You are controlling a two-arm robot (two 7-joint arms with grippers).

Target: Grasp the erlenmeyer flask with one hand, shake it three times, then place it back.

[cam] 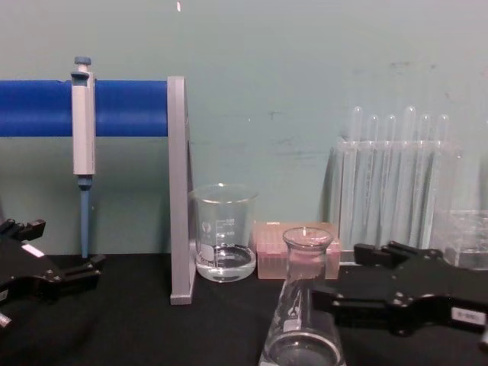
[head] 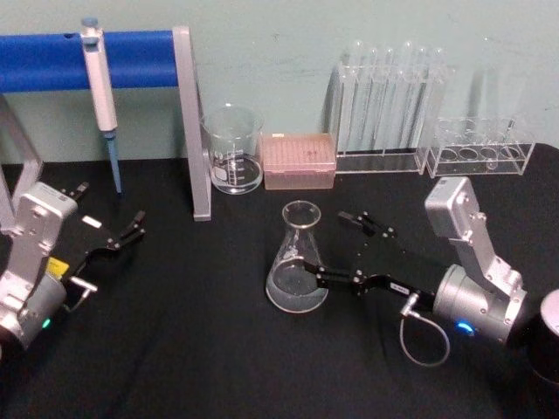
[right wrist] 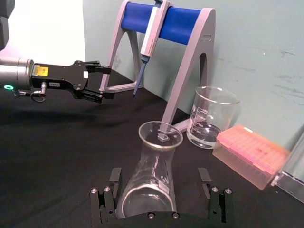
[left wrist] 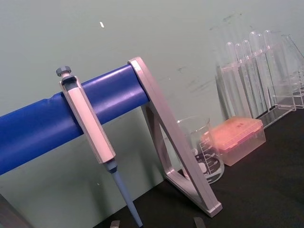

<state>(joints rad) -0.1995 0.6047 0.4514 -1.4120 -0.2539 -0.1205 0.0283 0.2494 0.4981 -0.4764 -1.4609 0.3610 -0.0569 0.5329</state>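
Pale green wall (head: 279, 52), black cloth-covered table (head: 192, 349)

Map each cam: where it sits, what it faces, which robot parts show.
Head: high, looking down at black table; left claw, right claw show.
Chest: low, facing green wall; both claws.
Left wrist: faces blue-barred grey pipette stand.
Right wrist: behind open right claw, faces clear glass conical flask.
Shared: flask in head, chest, right wrist.

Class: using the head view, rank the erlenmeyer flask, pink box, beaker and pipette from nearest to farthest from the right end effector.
1. erlenmeyer flask, just left of the right end effector.
2. pink box, behind it.
3. beaker, behind and left.
4. pipette, hanging far left.
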